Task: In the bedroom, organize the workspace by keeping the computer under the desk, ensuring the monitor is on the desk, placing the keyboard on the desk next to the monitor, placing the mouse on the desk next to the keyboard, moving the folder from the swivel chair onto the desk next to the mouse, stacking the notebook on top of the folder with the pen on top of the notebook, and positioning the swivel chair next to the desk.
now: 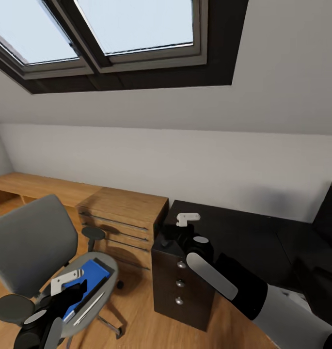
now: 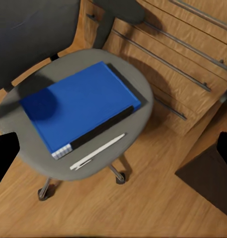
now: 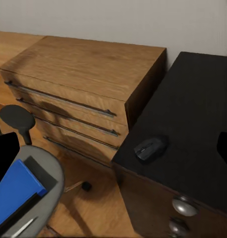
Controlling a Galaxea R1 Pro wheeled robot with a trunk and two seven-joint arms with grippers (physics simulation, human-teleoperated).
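Observation:
The grey swivel chair [image 1: 30, 242] stands at the left. A blue folder [image 2: 78, 106] lies on its seat [image 2: 143, 114]. A white pen [image 2: 97, 151] rests on the seat beside it. My left gripper [image 1: 71, 288] hovers open above the seat, holding nothing. A black mouse [image 3: 149, 147] sits near the left end of the dark desk [image 1: 243, 232]. My right gripper [image 1: 185, 224] hangs open over that end of the desk, above the mouse.
A wooden chest of drawers [image 1: 124, 213] stands against the wall between chair and desk. The desk has a drawer column [image 1: 180, 286] at its left end. A black shape [image 1: 330, 213] rises at the desk's far right. Wooden floor surrounds the chair.

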